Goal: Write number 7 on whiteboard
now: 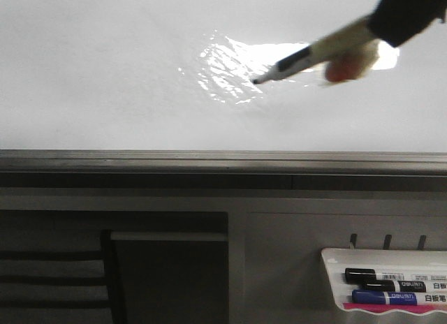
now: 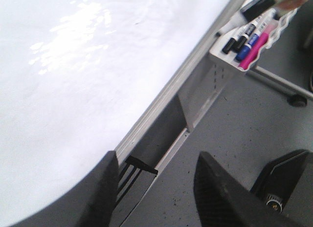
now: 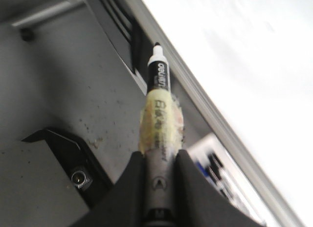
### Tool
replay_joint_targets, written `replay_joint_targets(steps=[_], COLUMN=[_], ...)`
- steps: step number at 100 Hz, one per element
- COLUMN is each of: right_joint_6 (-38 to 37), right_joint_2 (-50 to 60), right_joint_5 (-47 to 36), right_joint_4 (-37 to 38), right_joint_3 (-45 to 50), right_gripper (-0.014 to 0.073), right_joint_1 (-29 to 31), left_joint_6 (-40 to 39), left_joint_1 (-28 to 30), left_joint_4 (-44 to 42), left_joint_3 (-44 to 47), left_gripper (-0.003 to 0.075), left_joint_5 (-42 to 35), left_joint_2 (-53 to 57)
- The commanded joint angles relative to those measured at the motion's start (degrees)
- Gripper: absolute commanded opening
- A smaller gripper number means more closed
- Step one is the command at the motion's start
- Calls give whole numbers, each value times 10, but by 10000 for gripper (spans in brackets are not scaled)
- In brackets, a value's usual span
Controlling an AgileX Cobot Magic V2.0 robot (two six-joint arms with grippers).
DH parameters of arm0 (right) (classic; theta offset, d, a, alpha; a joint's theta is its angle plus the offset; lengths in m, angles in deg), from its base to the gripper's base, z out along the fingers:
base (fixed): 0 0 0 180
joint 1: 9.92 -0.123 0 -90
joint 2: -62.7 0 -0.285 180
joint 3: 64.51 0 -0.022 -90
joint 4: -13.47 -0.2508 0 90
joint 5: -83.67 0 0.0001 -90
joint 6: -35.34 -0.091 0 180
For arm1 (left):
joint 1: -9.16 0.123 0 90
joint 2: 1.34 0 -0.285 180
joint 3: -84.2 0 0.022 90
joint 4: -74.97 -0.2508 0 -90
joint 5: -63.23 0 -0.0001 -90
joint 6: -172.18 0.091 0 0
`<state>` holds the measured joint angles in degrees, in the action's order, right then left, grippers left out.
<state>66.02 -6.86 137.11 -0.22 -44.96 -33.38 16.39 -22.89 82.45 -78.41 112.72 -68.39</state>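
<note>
Below my reach, a small white plastic tray point(image 1: 335, 258) hung on the grey cabinet front point(image 1: 279, 226), holding a black marker point(image 1: 384, 276), a blue marker point(image 1: 387, 297) beneath it, a pink strip-shaped item point(image 1: 391, 308) lowest, dark speckled floor point(image 2: 234, 134) under me

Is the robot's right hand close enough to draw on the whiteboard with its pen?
No: the right hand grips the pen, whose tip hangs over the bare whiteboard, still too far off to draw.

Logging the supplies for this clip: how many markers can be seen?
4. One marker is clamped in the right gripper, its tip well off the whiteboard. A black marker, another black and a blue lie in the tray; more may be hidden.
</note>
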Motion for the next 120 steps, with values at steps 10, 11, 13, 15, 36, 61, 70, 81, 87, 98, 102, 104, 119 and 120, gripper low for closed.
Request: replay_joint_targets(steps=[10, 11, 13, 15, 36, 61, 70, 81, 87, 98, 102, 104, 119, 120], right_joint_6=[-21, -21, -21, -20, -19, -79, -91, -124, -146, -146, -146, -146, -146, -146], right_joint_2=[28, 30, 32, 32, 34, -6, -17, -21, -36, -72, -85, -91, -126, -128], right_joint_5=[-32, -34, -37, -41, -71, 19, 19, -65, -64, -61, -63, -66, -82, -85], right_joint_4=[-64, -68, -77, -83, -105, -98, -98, -83, -59, -59, -58, -58, -57, -57], right_joint_3=[38, 40, 45, 48, 48, -68, -75, -57, -68, -95, -102, -106, -121, -121], right_gripper=[-71, -71, -71, -71, -71, -71, -71, -71, -71, -71, -71, -71, -71, -71], right_joint_1=[92, 94, 97, 98, 98, 98, 79, 29, 18, 13, 13, 13, 13, 13], left_joint_6=[-25, -25, -25, -25, -25, -25, -25, -25, -25, -25, -25, -25, -25, -25], left_joint_1=[108, 113, 124, 135, 187, 188, 188, 188, 188, 188, 188, 188, 188, 188], left_joint_4=[69, 75, 81, 89, 119, 129, 131, 131, 131, 131, 131, 131, 131, 131], left_joint_3=[70, 73, 82, 91, 137, 139, 139, 139, 139, 139, 139, 139, 139, 139], left_gripper=[333, 333, 333, 333, 333, 333, 333, 333, 333, 333, 333, 333, 333, 333], left_joint_5=[-74, -78, -84, -91, -129, -119, -119, -119, -119, -121, -123, -124, -129, -129], left_joint_2=[76, 78, 86, 93, 118, 117, 117, 117, 117, 117, 117, 117, 117, 117])
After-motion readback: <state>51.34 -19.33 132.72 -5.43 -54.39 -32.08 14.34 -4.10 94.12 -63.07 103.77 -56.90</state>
